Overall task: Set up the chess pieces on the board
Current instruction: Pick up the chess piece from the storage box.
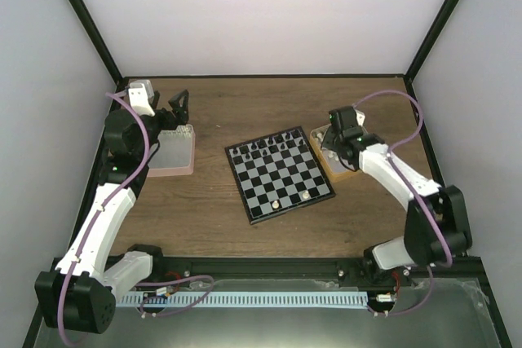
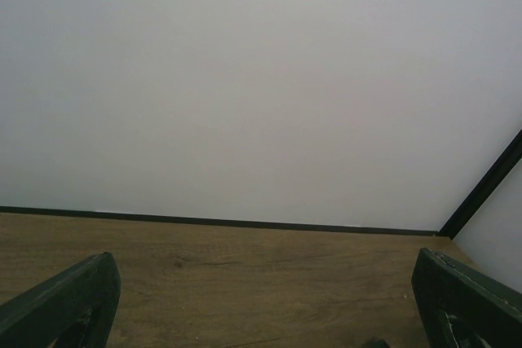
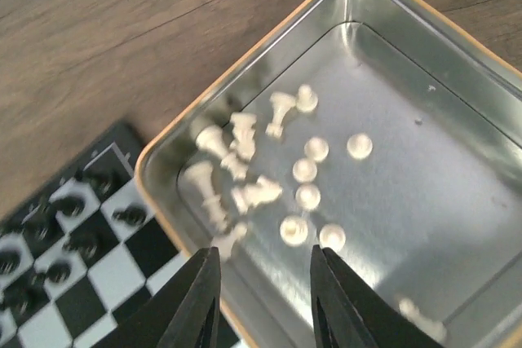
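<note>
At the far left we see the left gripper over the 12 o'clock end of the pink tray, its jaws spread wide with nothing between them; its wrist camera shows only the two fingertips against bare table and wall. The tray sits at 9 o'clock from the board, well apart from it. The board lies near the middle of the table, turned a little out of square. Black chessmen crowd its 12 o'clock rows, and two cream chess pieces stand near its 6 o'clock edge. At 3 o'clock from the board, right up against its side, lies the orange-tan tray. Most of the cream pieces are scattered inside it, some toppled, some upright, bunched toward the tray's 9 o'clock wall. The right gripper hangs over that tray's board-side rim, its jaws parted by a narrow gap and gripping nothing.
</note>
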You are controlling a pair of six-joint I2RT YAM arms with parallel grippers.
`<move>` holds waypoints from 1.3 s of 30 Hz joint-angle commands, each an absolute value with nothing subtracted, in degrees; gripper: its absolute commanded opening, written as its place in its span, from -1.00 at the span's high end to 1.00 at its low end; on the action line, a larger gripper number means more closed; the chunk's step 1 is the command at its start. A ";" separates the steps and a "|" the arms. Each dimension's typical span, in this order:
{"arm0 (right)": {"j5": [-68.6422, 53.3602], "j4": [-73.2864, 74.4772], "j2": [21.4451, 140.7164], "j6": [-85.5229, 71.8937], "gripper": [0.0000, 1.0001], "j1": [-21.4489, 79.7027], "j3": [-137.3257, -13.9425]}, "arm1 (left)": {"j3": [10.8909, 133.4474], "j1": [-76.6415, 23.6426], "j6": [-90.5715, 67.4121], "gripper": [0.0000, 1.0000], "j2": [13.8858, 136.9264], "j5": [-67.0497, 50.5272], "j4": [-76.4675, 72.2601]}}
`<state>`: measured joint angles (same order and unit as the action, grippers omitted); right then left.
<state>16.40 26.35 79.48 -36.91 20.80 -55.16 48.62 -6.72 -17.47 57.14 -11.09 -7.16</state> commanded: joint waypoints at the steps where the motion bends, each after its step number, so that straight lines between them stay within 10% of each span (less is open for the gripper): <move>1: 11.45 21.39 87.70 -32.77 0.39 15.39 -59.68 | 48.39 -6.42 -17.97 -1.00 56.07 -11.99 -7.92; 10: 9.97 21.52 96.53 -29.32 0.71 13.75 -61.83 | 48.38 -6.41 -18.54 -1.00 57.03 -12.68 -8.21; 39: 8.47 23.86 98.94 -28.22 0.59 13.80 -60.82 | 48.38 -6.42 -18.37 -1.00 57.24 -12.39 -8.03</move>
<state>8.54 22.31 100.12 -28.10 14.00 -60.29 48.62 -6.72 -18.04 57.17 -12.08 -7.18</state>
